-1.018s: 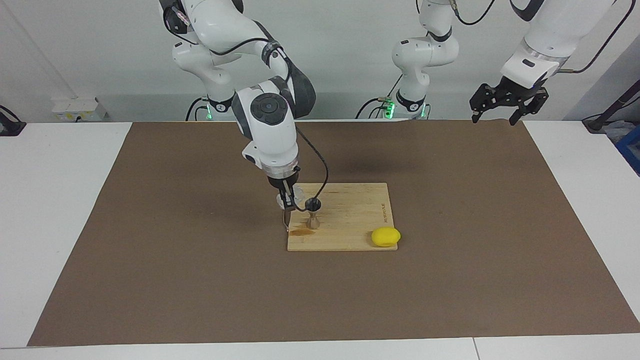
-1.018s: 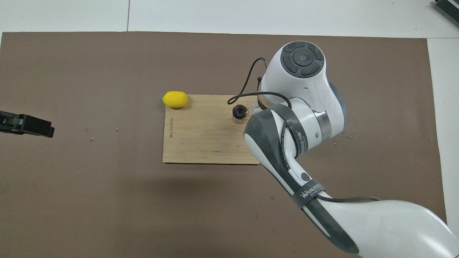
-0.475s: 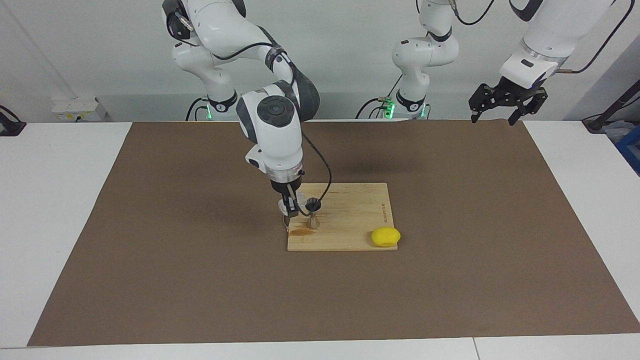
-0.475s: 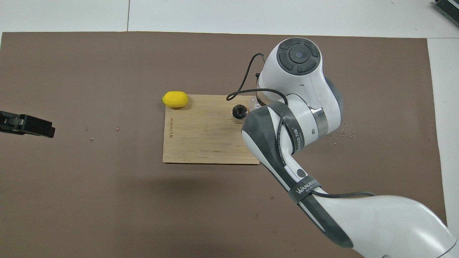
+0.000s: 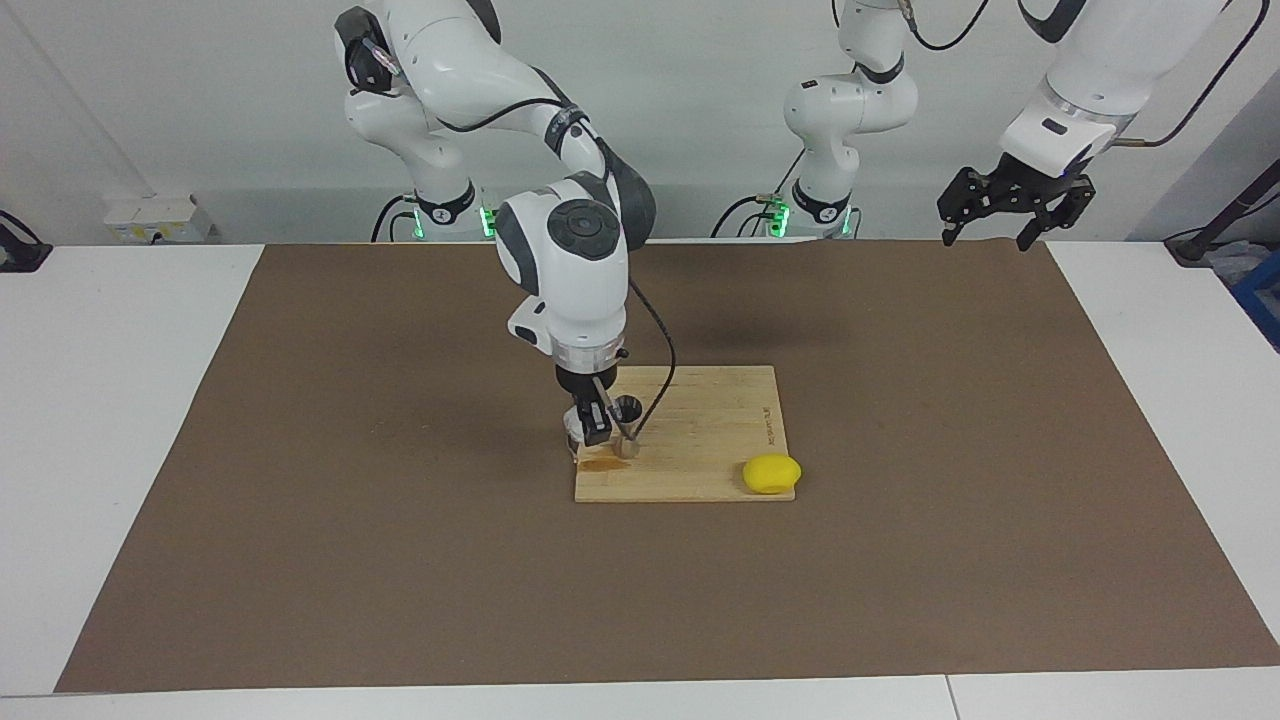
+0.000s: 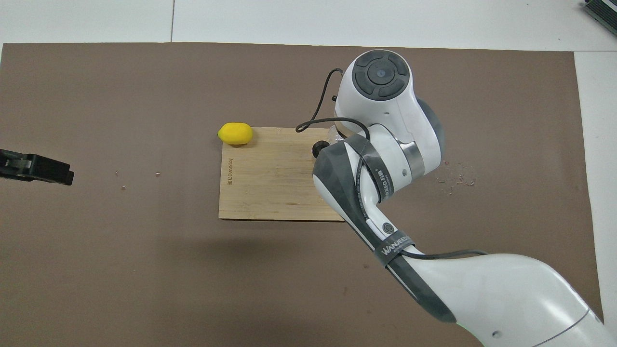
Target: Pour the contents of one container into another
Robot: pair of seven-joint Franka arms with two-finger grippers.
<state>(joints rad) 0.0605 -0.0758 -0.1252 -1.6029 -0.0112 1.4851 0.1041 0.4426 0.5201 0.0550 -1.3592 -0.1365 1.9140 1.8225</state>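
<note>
Pouring looks yet to begin: right end effector [image 5: 597, 428] clamped on cup [image 5: 574, 424], low over board [image 5: 700, 440] beside jigger [image 5: 627, 408], brown spill [image 5: 598, 462] below; left end effector [image 5: 1005, 205] waits, fingers apart.

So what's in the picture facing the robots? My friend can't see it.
The right gripper holds a clear cup low over a wooden board, right beside a metal jigger. A yellow lump sits at the board's corner. The left gripper waits open, up in the air over the brown mat's edge.
</note>
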